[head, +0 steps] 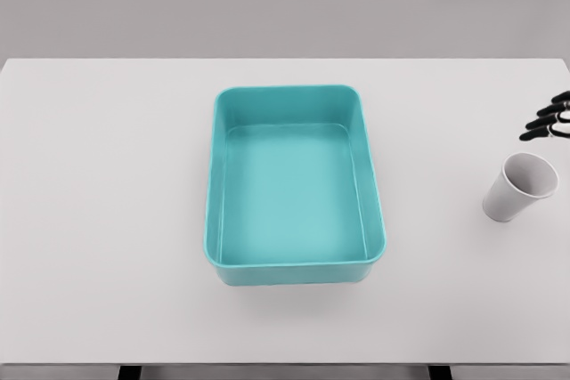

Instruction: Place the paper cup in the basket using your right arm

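A white paper cup (519,188) stands on the white table at the right side, its open mouth tilted toward me. Just above it, at the right edge of the head view, the black fingertips (545,124) of my right hand (550,122) reach in, spread and holding nothing, a short gap apart from the cup's rim. The rest of that arm is cut off by the frame. A teal rectangular basket (216,175) sits in the middle of the table, with nothing inside it. The left arm is out of sight.
The white table (98,202) spans the whole width, with its front edge near the bottom of the picture and its far edge against a grey wall.
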Controlling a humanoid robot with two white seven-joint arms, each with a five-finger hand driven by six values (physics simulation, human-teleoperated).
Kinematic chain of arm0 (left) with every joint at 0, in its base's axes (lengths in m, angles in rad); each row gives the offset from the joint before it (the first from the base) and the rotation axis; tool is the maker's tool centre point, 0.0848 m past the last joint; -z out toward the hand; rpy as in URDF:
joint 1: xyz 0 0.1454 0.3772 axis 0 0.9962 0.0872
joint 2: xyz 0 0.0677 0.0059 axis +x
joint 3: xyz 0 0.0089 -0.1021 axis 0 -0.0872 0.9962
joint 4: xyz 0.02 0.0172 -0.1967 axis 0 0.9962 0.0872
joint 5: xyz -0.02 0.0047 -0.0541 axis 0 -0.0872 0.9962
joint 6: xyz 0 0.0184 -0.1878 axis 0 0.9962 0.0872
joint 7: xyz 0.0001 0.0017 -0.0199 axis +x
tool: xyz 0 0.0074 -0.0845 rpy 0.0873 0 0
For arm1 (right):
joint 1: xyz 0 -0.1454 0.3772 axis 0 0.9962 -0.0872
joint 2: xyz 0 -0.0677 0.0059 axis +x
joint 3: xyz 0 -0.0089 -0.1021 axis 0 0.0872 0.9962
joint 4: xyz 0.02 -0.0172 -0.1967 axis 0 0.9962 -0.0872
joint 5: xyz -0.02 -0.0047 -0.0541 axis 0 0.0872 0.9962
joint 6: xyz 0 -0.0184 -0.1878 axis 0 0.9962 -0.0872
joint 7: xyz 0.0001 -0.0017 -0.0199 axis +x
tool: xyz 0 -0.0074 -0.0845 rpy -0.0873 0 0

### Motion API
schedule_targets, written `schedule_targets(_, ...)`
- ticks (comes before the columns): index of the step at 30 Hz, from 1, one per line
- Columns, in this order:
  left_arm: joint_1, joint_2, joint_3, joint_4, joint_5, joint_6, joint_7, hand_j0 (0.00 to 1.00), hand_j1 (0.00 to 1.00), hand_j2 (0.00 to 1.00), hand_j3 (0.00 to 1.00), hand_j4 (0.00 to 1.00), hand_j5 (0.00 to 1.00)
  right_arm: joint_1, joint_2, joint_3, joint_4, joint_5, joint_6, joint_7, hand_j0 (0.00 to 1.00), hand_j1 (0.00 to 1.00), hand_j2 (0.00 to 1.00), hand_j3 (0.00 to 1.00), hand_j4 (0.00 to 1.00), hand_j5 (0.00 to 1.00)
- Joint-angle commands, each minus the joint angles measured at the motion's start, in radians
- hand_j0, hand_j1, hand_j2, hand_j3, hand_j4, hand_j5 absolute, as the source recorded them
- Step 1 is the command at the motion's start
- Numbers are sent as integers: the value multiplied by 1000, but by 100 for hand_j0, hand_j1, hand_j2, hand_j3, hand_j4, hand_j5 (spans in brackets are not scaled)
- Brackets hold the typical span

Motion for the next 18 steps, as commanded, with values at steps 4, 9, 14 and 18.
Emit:
schedule_targets(4, 0, 0, 0, 0, 0, 0, -1, 100, 100, 100, 100, 100, 100, -6, 36, 7, 0, 1, 50, 0, 100, 100, 100, 100, 100, 100)
schedule_targets(9, 0, 0, 0, 0, 0, 0, -1, 100, 100, 100, 100, 100, 100, -24, 37, 4, 3, 84, 74, 0, 100, 100, 100, 100, 100, 100)
schedule_targets(14, 0, 0, 0, 0, 1, 0, -1, 100, 100, 100, 100, 100, 100, -24, 75, 9, 11, 95, 214, 0, 100, 100, 100, 100, 100, 100)
schedule_targets(18, 0, 0, 0, 0, 0, 0, -1, 100, 100, 100, 100, 100, 100, -26, 129, 7, 14, 96, 229, 0, 100, 100, 100, 100, 100, 100)
